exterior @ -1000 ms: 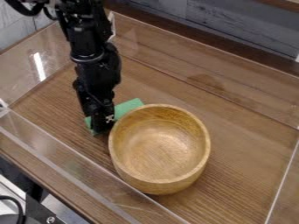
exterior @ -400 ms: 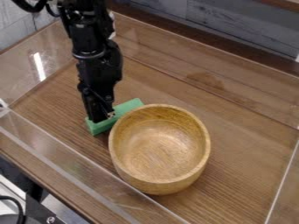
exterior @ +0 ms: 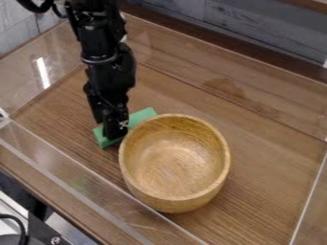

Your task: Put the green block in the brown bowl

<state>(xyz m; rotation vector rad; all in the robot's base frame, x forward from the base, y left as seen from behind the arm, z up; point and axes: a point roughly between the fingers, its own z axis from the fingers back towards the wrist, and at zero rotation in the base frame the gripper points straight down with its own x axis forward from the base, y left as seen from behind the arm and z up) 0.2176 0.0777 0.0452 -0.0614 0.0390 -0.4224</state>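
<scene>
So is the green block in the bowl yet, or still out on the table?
Out. The green block lies flat on the table just left of the bowl, under the gripper. The bowl is empty.

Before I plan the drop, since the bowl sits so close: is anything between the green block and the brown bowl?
Nothing visible. The green block lies on the table right beside the brown bowl, with the gripper over it.

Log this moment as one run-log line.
tool: down over green block, grip unclear | green block: on table beside brown bowl, not inside | brown bowl: upright, empty | step: placement not yet done
</scene>
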